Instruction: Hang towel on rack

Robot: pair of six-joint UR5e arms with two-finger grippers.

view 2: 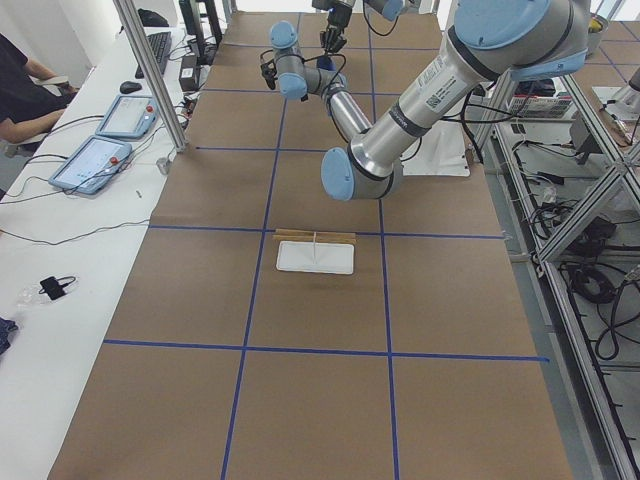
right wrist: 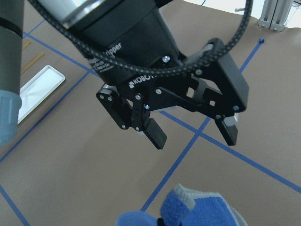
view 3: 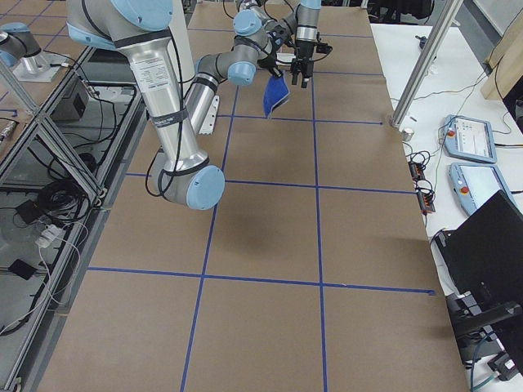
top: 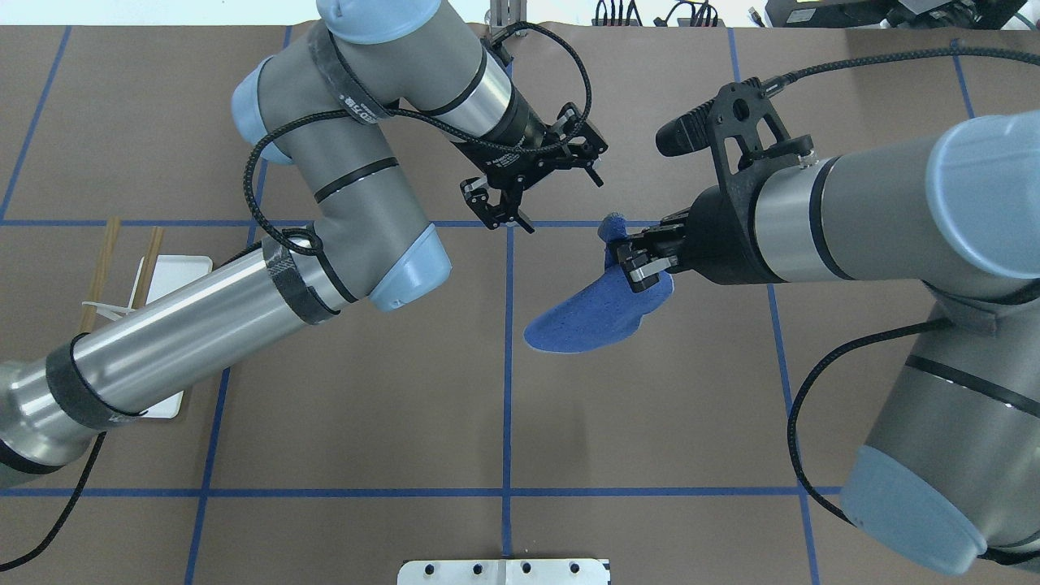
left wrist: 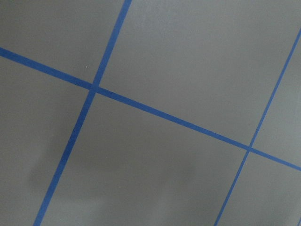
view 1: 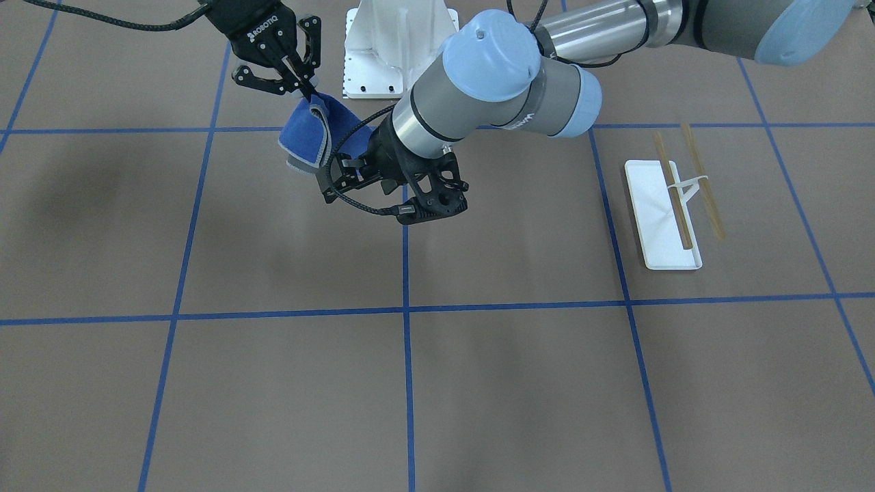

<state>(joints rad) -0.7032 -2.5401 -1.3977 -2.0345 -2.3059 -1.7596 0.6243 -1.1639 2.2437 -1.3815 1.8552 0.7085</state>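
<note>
The royal-blue towel (top: 581, 325) with grey edging hangs off the table from my right gripper (top: 632, 262), which is shut on its upper corner. In the front view the towel (view 1: 307, 133) droops below the right gripper (view 1: 309, 91). My left gripper (top: 564, 203) is open and empty, a short way from the towel and facing it; the right wrist view shows the left gripper (right wrist: 193, 136) with its jaws wide apart just beyond the towel (right wrist: 204, 212). The rack (view 1: 673, 205), with a white base and two tan dowels, stands far off on the robot's left, partly hidden by the left arm in the overhead view (top: 166, 272).
The white bolted pedestal (view 1: 396, 48) stands at the robot's side of the table, close behind the grippers. Brown table with blue tape lines (left wrist: 94, 87). Operator desks with tablets (view 2: 100, 150) lie past the far edge.
</note>
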